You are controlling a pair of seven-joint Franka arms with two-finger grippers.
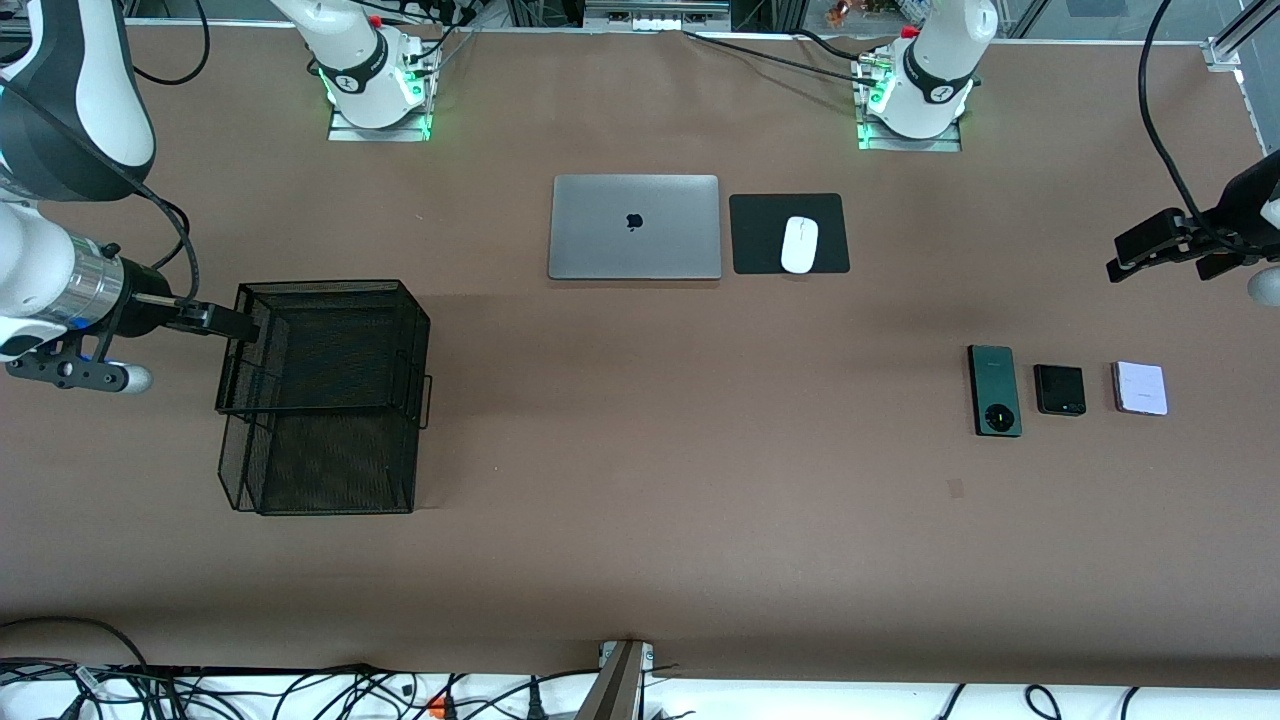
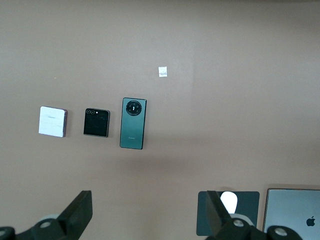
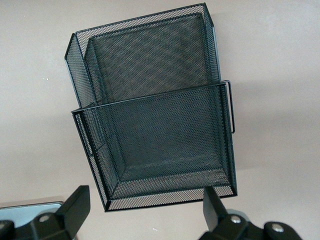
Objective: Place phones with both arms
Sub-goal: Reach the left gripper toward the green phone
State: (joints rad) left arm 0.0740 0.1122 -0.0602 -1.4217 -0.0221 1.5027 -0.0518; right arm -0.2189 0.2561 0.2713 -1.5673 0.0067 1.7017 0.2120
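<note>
- Lying untouched in a row on the tabletop [image 1: 640,560] toward the left arm's end: the dark green phone [image 1: 995,390], the black phone [image 1: 1059,389] beside it, then the lilac-white phone [image 1: 1139,388]
- The wire basket [image 1: 325,400] sits well apart at the right arm's end, seemingly empty, though its mesh hides some of it
- Left pincer [image 2: 150,215] hangs spread wide, empty, over bare tabletop near the phones
- Right pincer [image 3: 145,212] gapes wide, empty, over the basket
- All three placements remain
</note>
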